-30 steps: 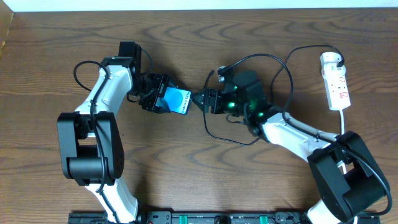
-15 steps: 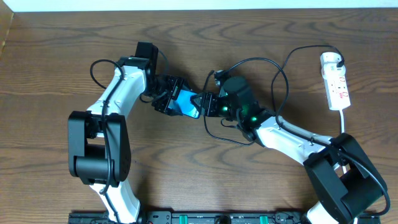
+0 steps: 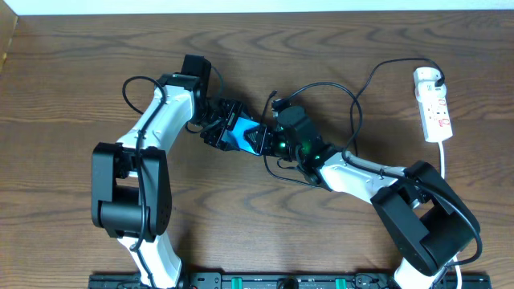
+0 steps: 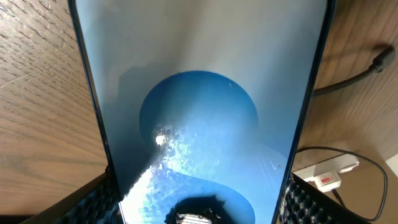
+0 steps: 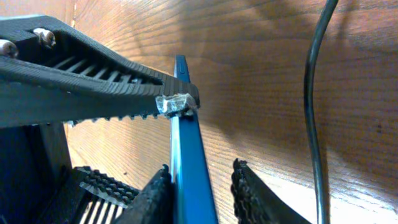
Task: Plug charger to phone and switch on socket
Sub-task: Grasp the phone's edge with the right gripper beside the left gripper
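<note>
The phone, cyan-screened, is held off the table by my left gripper, which is shut on its long edges; it fills the left wrist view, fingers at both sides. My right gripper straddles the phone's thin blue edge; in the right wrist view one finger touches it and the other stands a little apart. The black charger cable loops behind the right arm; its plug tip lies loose on the table. The white socket lies at the far right.
The charger's white adapter sits in the socket's far end. A white cord runs from the socket toward the front. Black cable lies on the wood beside the right gripper. The socket also shows in the left wrist view.
My left arm has carried the phone to the right and my right gripper has moved left; the two now meet, with the right jaws around the phone's end.
</note>
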